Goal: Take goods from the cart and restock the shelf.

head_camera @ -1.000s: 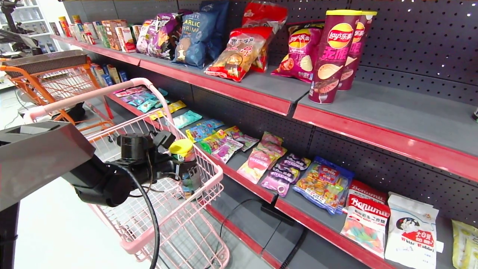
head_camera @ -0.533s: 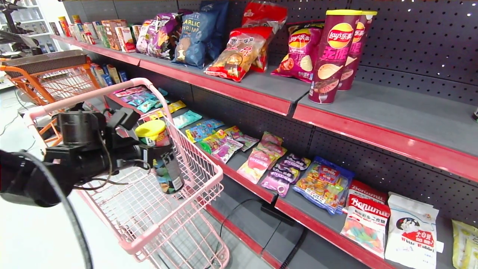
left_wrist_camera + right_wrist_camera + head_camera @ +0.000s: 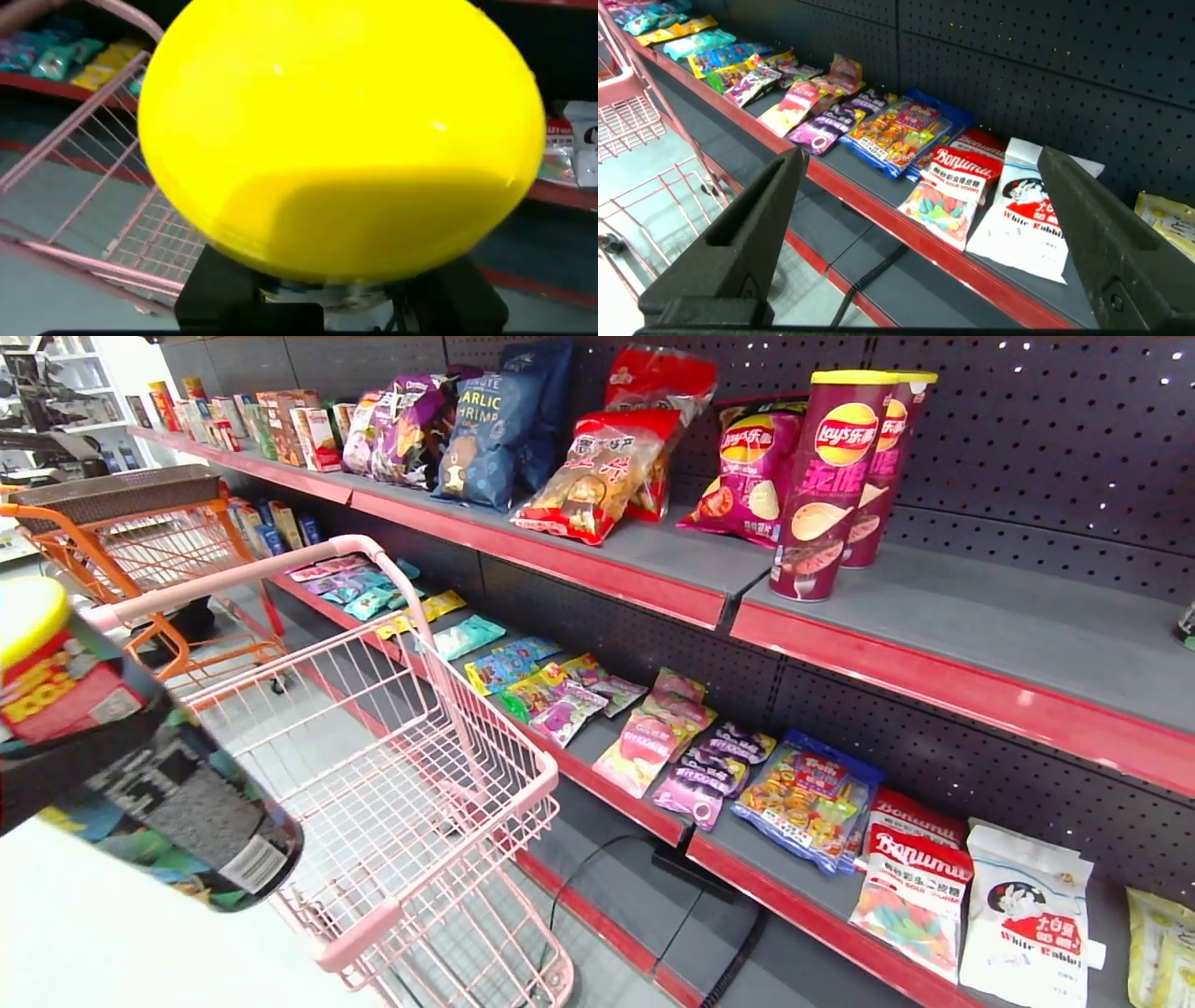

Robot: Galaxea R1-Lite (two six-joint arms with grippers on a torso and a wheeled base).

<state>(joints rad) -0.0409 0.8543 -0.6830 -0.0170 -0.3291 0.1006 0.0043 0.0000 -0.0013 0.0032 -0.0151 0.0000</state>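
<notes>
A dark chip can (image 3: 140,765) with a yellow lid hangs tilted at the near left, above and to the left of the pink cart (image 3: 485,812). In the left wrist view the yellow lid (image 3: 341,140) looms large, and my left gripper (image 3: 336,303) is shut on the can just below it. My right gripper (image 3: 920,159) is open, its two black fingers (image 3: 747,243) wide apart with nothing between them, in front of the lower shelf's candy bags (image 3: 896,126). Two purple chip cans (image 3: 826,476) stand on the upper shelf (image 3: 980,616).
Snack bags (image 3: 588,467) and boxes line the upper shelf to the left of the purple cans; bare grey shelf lies to their right. Candy packets (image 3: 653,747) cover the lower shelf. An orange cart (image 3: 140,523) stands behind the pink one.
My left arm has lifted the can out of the pink cart, up and to the left, close to the head camera. The arm itself has left the head view.
</notes>
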